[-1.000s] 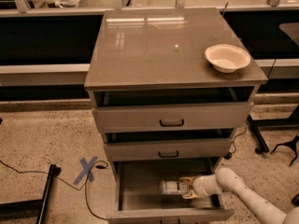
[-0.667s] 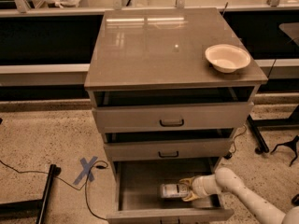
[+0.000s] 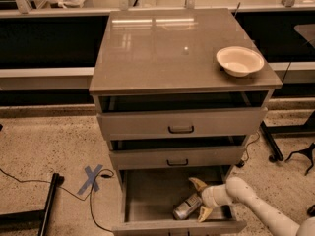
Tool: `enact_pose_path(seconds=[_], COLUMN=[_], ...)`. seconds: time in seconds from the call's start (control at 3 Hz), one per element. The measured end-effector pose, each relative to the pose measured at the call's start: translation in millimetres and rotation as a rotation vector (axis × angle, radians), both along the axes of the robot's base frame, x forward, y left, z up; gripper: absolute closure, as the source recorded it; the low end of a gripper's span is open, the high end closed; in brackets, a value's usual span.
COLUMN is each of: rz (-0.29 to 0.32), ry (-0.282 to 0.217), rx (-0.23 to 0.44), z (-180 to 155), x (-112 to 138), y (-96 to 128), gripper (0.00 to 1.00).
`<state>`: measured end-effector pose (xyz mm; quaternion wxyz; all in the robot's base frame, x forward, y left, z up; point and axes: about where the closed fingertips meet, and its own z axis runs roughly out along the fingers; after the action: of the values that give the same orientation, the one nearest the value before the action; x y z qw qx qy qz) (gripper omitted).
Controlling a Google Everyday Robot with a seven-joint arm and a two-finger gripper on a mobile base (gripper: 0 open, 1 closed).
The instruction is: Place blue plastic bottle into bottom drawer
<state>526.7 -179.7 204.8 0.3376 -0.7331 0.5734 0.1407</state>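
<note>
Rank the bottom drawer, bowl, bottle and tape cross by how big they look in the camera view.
1. Bottom drawer
2. Bowl
3. Tape cross and bottle: about alike. The bottle lies in the drawer, its end partly hidden by the open gripper, so I won't rank these two.

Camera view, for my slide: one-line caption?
Open gripper in the bottom drawer, at the blue plastic bottle lying inside.
</note>
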Motion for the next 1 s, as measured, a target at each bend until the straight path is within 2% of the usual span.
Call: enact_pose_path(seconds=[0.33, 0.67, 1.0], rz=[0.000, 0.017, 0.026], ry=[0.000, -0.022, -0.076], rx=[0.000, -0.006, -0.003], z=[0.0, 5.0, 28.7], x=[0.0, -5.4, -19.9], y=[0.0, 7.3, 16.5], gripper=[0.00, 0.00, 0.24])
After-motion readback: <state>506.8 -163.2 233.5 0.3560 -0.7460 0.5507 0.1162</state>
